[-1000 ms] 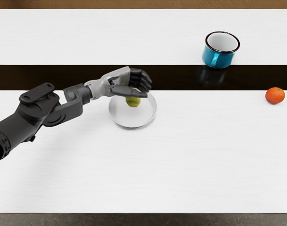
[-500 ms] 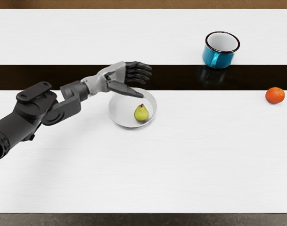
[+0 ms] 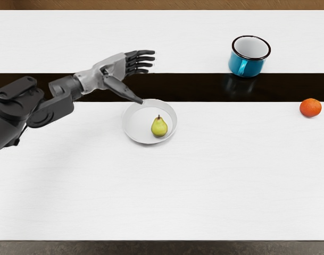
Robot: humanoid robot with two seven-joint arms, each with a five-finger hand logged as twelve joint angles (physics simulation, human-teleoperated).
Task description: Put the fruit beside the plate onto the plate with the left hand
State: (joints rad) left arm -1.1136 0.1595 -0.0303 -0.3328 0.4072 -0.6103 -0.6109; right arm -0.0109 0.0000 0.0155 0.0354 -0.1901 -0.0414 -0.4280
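Observation:
A green pear (image 3: pixel 159 127) stands upright on the white plate (image 3: pixel 136 126) near the table's middle. My left hand (image 3: pixel 134 71) hovers above and to the upper left of the plate, its fingers spread and holding nothing. Its thumb tip reaches down close to the plate's far rim. The left arm (image 3: pixel 28 106) comes in from the left edge. The right arm does not show.
A blue mug (image 3: pixel 249 55) with a white inside stands at the back right. An orange (image 3: pixel 310 108) lies near the right edge. A dark band (image 3: pixel 231 87) crosses the table behind the plate.
The left hand let go of the pear, which now rests on the plate. The hand opened and drew back up and to the left.

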